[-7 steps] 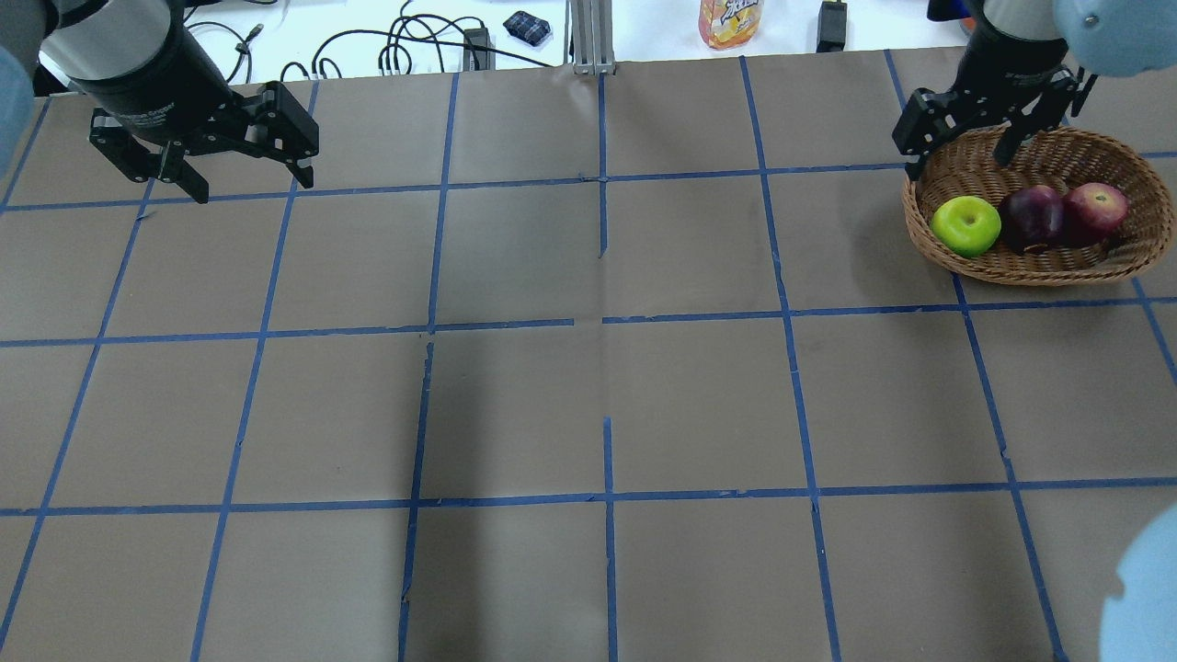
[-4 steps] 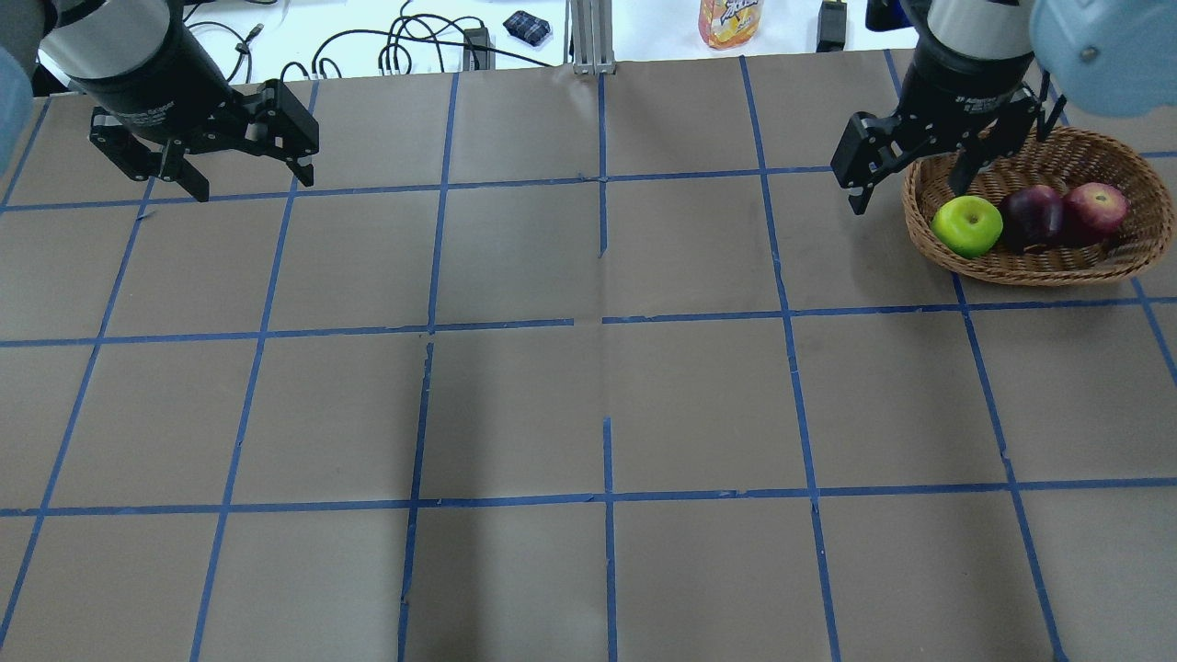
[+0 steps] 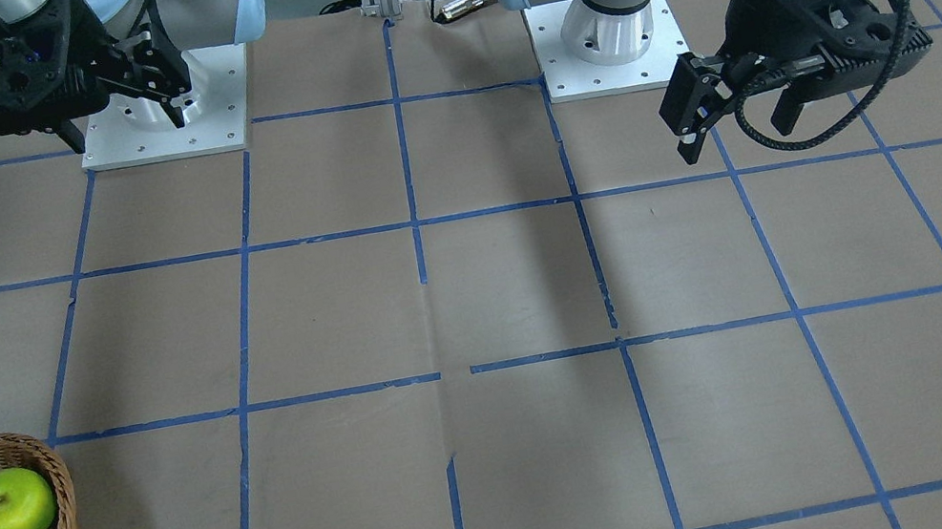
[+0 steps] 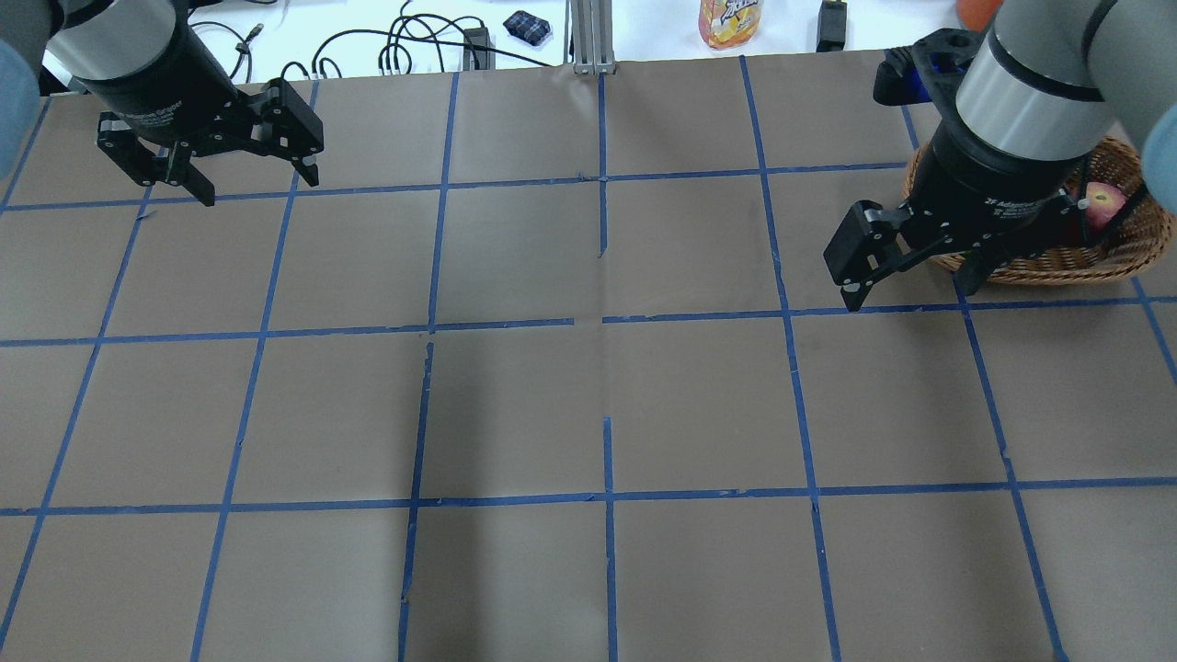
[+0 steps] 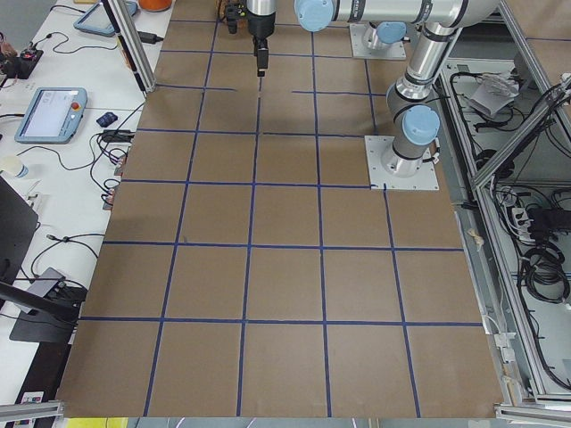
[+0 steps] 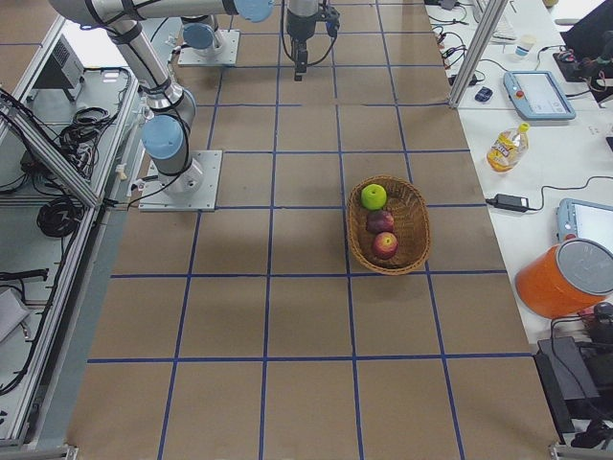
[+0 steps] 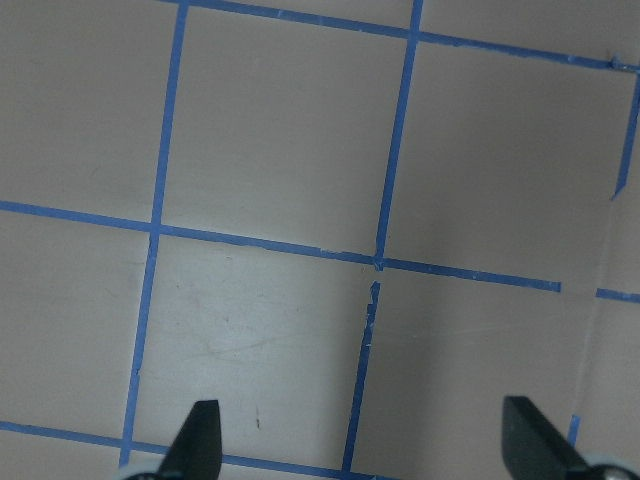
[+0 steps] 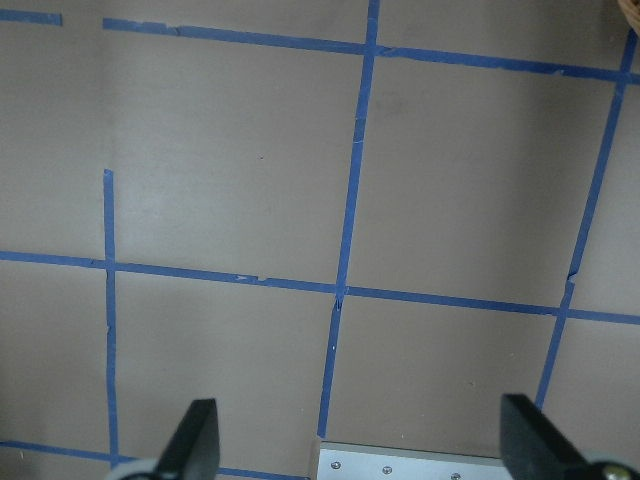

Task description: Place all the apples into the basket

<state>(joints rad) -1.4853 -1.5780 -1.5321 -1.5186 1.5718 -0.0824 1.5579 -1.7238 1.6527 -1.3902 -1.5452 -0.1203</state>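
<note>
You are seeing the light brown oval wicker basket (image 6: pixel 418 230) sitting toward the robot's right end of the brown paper-covered counter (image 4: pixel 515 405), nearer the edge on your side than the robot's edge, and all three apples are lying inside it in a row along the counter's length. The bright lime green round apple (image 6: pixel 374 196) is resting at the basket's end facing the counter's middle. The dark maroon round apple (image 6: pixel 380 221) is sitting in the middle just beside it, and the red round apple with a yellowish patch (image 6: pixel 385 245) is lying at the end facing the right edge, touching the maroon one. The black two-finger right gripper (image 4: pixel 910 283) is hanging high over the right part of the counter, between the basket and the robot's edge and apart from the basket. Its fingers are spreading wide with nothing between them, and from overhead its body is hiding the green and maroon apples from you. The black two-finger left gripper (image 4: pixel 257 182) is hanging above the left part of the counter, well apart from the basket, its fingers likewise standing wide apart and gripping nothing, with only the blue tape lines (image 4: pixel 607 501) and brown paper showing beneath it.
</note>
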